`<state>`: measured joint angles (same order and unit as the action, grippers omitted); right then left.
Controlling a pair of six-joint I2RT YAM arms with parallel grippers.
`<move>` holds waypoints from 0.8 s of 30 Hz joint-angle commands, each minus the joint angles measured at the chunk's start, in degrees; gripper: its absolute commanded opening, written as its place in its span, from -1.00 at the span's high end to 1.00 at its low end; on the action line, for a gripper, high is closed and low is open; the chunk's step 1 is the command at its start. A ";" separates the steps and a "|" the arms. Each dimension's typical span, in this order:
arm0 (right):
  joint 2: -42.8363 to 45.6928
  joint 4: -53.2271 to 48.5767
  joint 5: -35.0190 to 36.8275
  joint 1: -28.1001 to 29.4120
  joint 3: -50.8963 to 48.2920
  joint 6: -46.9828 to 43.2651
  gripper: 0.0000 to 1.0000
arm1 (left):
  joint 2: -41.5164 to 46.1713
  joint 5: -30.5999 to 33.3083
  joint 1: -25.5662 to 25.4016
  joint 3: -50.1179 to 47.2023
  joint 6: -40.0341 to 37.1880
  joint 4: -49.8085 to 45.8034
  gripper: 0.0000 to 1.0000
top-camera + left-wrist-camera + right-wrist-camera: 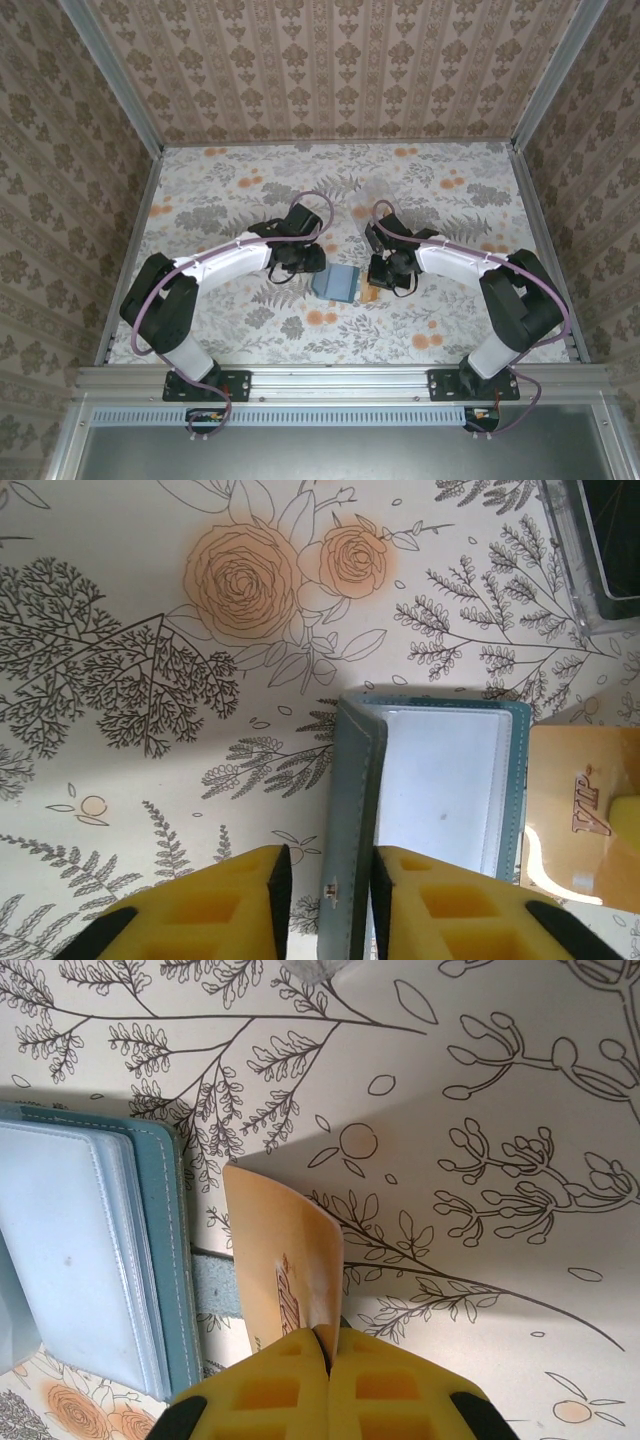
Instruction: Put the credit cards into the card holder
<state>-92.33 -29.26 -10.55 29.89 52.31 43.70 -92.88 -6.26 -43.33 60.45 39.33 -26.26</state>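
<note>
Pinching the tan credit card (285, 1250) by one edge, right gripper (328, 1342) is fully closed; the card bows, judged thin, springy and slick, best gripped at an edge. It hangs just beside the open card holder (440, 780). Left gripper (330, 852) straddles the raised cover, jaws partly apart, gap on one side

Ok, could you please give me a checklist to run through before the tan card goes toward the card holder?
1. Right gripper shut on the tan card: ok.
2. Card holder lying open, pale-blue pocket exposed: ok.
3. Left gripper clamped on the raised cover: not ok; its fingers straddle the cover, with a gap on one side.
4. Card flat: not ok; it bows in the grip.
5. Card lined up with a slot: not ok; it sits beside the holder.
6. Slot mouth free: cannot tell.
</note>
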 commanded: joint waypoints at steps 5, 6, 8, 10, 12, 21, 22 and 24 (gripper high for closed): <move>-0.99 -5.88 4.47 -0.01 0.47 -0.64 1.00 | 1.84 -4.31 1.56 -2.41 1.49 3.73 1.00; -0.24 -5.90 4.09 -0.01 0.87 -0.79 1.00 | 2.13 -5.01 1.88 -3.11 2.01 4.46 1.00; 1.79 -6.45 3.94 -0.03 1.73 -0.98 1.00 | 2.90 -7.09 2.38 -4.74 3.29 6.85 1.00; 3.70 -7.57 4.07 -0.01 2.99 -1.39 1.00 | 3.63 -9.00 2.59 -6.40 4.84 9.47 1.00; 5.27 -8.77 4.53 -0.01 3.96 -1.60 1.00 | 4.16 -10.45 2.47 -7.67 6.47 11.90 1.00; 13.98 -7.23 2.20 0.08 4.57 -0.58 1.00 | 5.70 -11.47 2.50 -11.73 11.19 16.52 1.00; 14.66 -6.11 1.44 0.17 4.35 -0.27 1.00 | 5.78 -11.58 2.46 -11.97 11.42 16.81 1.00; 14.78 -3.25 -1.23 0.51 3.70 0.99 1.00 | 5.89 -11.84 2.38 -12.51 11.96 17.52 1.00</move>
<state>-79.00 -35.38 -8.71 30.04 55.55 43.55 -88.38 -16.78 -41.10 48.93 49.15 -10.74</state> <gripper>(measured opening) 0.063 0.048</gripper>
